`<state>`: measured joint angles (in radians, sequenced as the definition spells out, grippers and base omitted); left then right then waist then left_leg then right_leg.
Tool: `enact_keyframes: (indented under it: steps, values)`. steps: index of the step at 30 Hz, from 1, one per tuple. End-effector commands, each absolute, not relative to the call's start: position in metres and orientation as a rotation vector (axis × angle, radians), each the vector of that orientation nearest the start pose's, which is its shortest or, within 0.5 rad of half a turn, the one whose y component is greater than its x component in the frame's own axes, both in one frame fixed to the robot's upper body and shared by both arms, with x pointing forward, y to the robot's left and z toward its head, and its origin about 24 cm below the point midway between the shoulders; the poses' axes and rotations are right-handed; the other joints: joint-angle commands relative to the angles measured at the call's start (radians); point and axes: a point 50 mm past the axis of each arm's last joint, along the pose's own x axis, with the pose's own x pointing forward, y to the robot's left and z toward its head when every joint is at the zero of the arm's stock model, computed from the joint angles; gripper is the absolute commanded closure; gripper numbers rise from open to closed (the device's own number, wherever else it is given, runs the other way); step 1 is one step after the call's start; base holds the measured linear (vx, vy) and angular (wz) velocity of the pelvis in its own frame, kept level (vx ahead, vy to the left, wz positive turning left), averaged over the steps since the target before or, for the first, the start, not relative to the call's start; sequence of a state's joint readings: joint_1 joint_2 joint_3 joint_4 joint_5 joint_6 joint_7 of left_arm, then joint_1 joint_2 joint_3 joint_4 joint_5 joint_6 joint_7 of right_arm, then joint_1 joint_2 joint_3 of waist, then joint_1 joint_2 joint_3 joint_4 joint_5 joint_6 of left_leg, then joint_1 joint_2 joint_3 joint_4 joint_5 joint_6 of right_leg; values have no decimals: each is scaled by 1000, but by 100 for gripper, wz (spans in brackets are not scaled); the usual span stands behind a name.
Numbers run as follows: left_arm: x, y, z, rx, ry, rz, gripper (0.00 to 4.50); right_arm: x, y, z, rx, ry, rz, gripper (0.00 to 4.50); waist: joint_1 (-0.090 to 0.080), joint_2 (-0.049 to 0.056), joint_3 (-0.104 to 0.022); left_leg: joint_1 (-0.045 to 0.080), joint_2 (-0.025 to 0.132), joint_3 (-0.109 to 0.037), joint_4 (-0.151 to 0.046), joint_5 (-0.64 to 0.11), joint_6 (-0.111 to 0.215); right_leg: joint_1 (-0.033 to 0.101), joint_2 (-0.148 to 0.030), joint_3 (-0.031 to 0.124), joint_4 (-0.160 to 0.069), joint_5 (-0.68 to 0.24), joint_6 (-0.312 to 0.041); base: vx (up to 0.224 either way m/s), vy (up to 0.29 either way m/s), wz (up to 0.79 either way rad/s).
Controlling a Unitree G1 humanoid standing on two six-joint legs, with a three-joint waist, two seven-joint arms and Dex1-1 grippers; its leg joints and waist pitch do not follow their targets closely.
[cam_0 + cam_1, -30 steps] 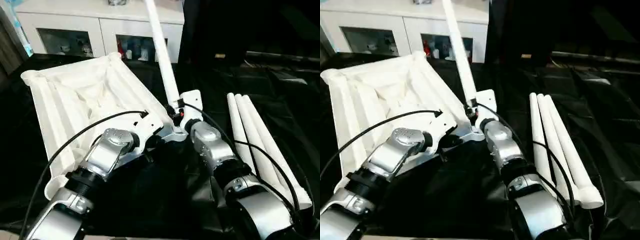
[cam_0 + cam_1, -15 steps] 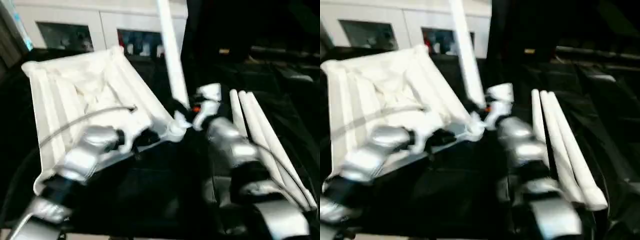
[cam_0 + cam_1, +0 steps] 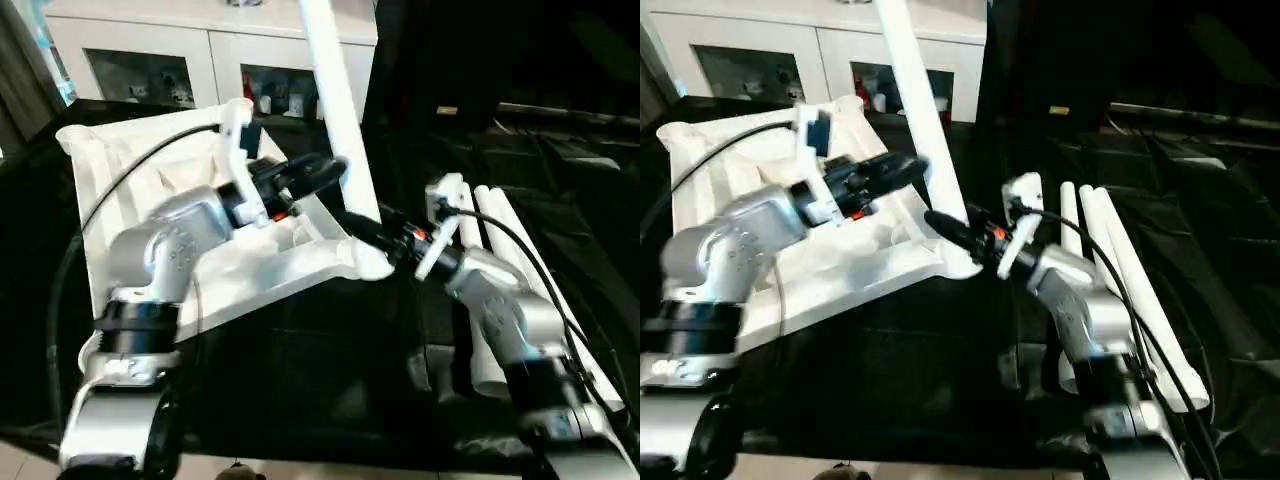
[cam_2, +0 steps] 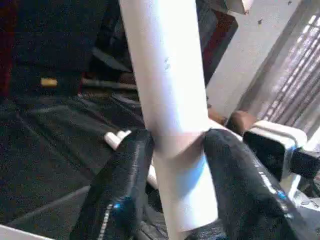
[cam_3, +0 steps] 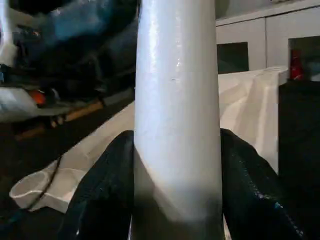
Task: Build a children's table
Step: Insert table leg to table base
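Two claws now grip the upright leg socketed in the upturned children's table, at a corner; the left claw has just joined the right claw, likely to press it home.

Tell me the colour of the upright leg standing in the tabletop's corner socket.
White, the upright leg; the right wrist view shows it best.
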<state>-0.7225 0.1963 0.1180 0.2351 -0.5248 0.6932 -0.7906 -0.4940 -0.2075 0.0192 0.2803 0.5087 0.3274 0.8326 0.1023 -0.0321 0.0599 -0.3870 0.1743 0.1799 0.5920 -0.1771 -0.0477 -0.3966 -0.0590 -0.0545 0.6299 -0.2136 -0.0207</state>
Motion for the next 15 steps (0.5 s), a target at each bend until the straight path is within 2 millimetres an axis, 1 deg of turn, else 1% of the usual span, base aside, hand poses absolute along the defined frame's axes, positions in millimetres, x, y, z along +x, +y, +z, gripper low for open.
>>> enact_keyframes:
  steps: [1,2,4,5,6,7,9,10,11,12,13,14,15]
  values:
    - [345,105,164,-371,117,-1020,212,318,-112,113,316,1,1025,262,6,3,-73,17,54,-20,-60,-63,52,58,-87,50,-66,22,-223,0,0,0]
    - [345,105,164,-371,117,-1020,201,318,-112,113,316,1,1025,262,7,3,-74,17,54,-20,-60,-59,55,58,-88,50,-65,35,-227,0,0,0]
    - [345,101,166,-423,112,-1028,175,315,-111,111,305,13,1033,262,8,7,-75,18,56,-20,-58,-57,60,58,-89,49,-62,69,-241,0,0,0]
    - [344,99,168,-459,109,-1035,172,314,-110,110,302,19,1036,262,10,8,-76,18,56,-21,-57,-54,61,58,-89,48,-60,78,-244,0,0,0]
    - [344,99,169,-469,111,-1037,172,312,-110,109,302,22,1041,262,11,12,-75,19,56,-21,-57,-59,64,58,-88,47,-59,92,-254,0,0,0]
    - [344,99,169,-471,111,-1038,168,312,-110,109,302,23,1043,262,11,10,-75,19,56,-21,-57,-64,65,58,-88,47,-61,86,-254,0,0,0]
    - [344,98,170,-501,111,-1045,140,311,-110,109,302,27,1046,262,13,10,-73,20,57,-20,-58,-81,60,59,-90,48,-64,56,-250,0,0,0]
    - [344,98,169,-503,113,-1046,132,310,-109,108,296,34,1049,262,15,12,-72,21,56,-20,-59,-90,53,58,-89,48,-66,38,-247,0,0,0]
    - [344,98,169,-500,115,-1045,131,309,-109,107,291,39,1052,262,14,11,-72,21,57,-21,-60,-92,50,58,-89,48,-66,33,-245,0,0,0]
    - [343,98,170,-509,113,-1056,131,308,-108,107,288,42,1056,262,14,13,-71,21,58,-22,-61,-97,45,58,-89,48,-67,25,-240,0,0,0]
    - [342,97,170,-517,111,-1064,124,308,-108,106,287,44,1059,262,14,13,-71,22,58,-22,-61,-103,39,58,-89,48,-67,18,-239,0,0,0]
    - [342,97,170,-517,111,-1064,100,308,-108,106,287,44,1059,262,13,12,-72,22,58,-21,-61,-104,37,58,-89,48,-68,17,-239,0,0,0]
    - [340,97,172,-546,105,-1082,100,307,-107,106,286,43,1052,262,15,15,-72,22,58,-22,-60,-102,33,58,-90,48,-66,22,-239,0,0,0]
